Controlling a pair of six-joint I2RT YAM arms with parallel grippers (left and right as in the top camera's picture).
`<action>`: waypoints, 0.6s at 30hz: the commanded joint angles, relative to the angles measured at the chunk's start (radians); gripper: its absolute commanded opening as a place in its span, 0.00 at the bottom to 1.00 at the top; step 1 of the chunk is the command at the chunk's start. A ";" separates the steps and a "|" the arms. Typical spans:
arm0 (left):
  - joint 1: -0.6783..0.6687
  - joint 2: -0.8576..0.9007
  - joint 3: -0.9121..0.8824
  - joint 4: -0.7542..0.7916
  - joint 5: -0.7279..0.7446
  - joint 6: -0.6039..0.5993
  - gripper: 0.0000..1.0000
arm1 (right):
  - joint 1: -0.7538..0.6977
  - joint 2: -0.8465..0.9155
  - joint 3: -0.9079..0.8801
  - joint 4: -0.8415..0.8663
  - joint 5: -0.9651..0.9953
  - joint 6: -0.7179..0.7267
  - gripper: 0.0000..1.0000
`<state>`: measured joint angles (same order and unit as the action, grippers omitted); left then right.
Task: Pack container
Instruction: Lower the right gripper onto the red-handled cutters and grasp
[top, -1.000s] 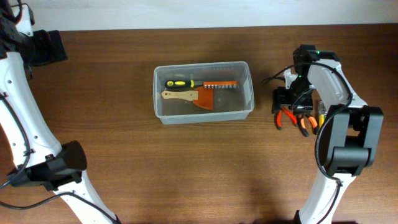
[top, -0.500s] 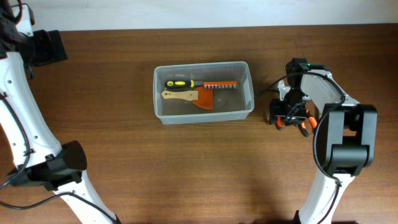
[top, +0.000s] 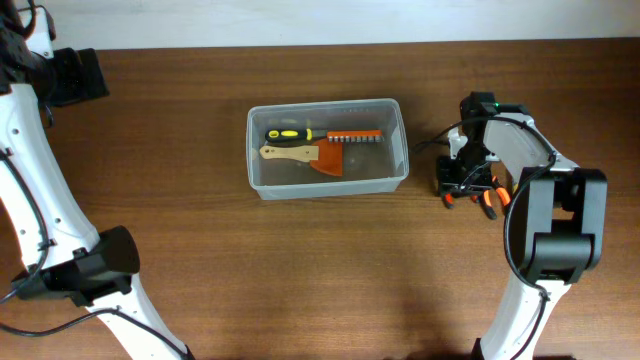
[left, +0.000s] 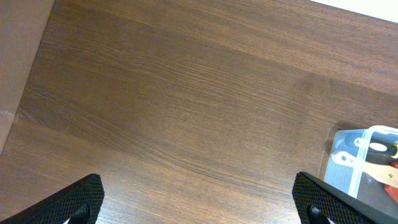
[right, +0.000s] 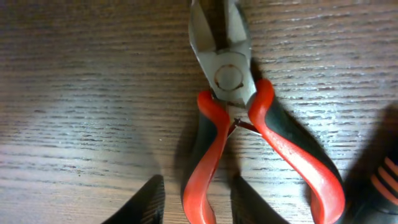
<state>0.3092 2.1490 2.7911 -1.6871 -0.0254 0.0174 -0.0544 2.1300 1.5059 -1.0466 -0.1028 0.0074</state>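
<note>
The clear plastic container (top: 398, 140) stands at the table's middle. It holds a yellow-and-black screwdriver (top: 288, 134), a wooden-handled orange scraper (top: 300, 154) and an orange bit strip (top: 355, 136). Its corner shows in the left wrist view (left: 373, 162). Red-handled pliers (right: 230, 81) lie on the table to the container's right, also in the overhead view (top: 468, 196). My right gripper (right: 198, 202) is low on the table, open, with its fingers on either side of the pliers' left handle with small gaps. My left gripper (left: 199, 202) is open and empty over bare wood at the far left (top: 85, 75).
Another tool with an orange-and-black handle (top: 490, 202) lies just right of the pliers; its edge shows in the right wrist view (right: 382, 186). The table's far edge runs along the top.
My right gripper has moved left and down onto the pliers, and its fingers now straddle one handle. The left arm and the container have not moved.
</note>
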 joint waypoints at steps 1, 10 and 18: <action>0.002 -0.011 0.004 0.000 0.011 -0.010 0.99 | 0.008 0.021 -0.026 0.015 -0.017 0.001 0.29; 0.002 -0.011 0.004 0.000 0.011 -0.010 0.99 | 0.008 0.021 -0.026 0.034 0.031 0.001 0.18; 0.002 -0.011 0.004 0.000 0.011 -0.010 0.99 | 0.007 0.021 0.006 0.064 0.047 0.001 0.04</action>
<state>0.3092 2.1490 2.7911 -1.6871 -0.0254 0.0174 -0.0540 2.1269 1.5047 -1.0019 -0.0872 0.0063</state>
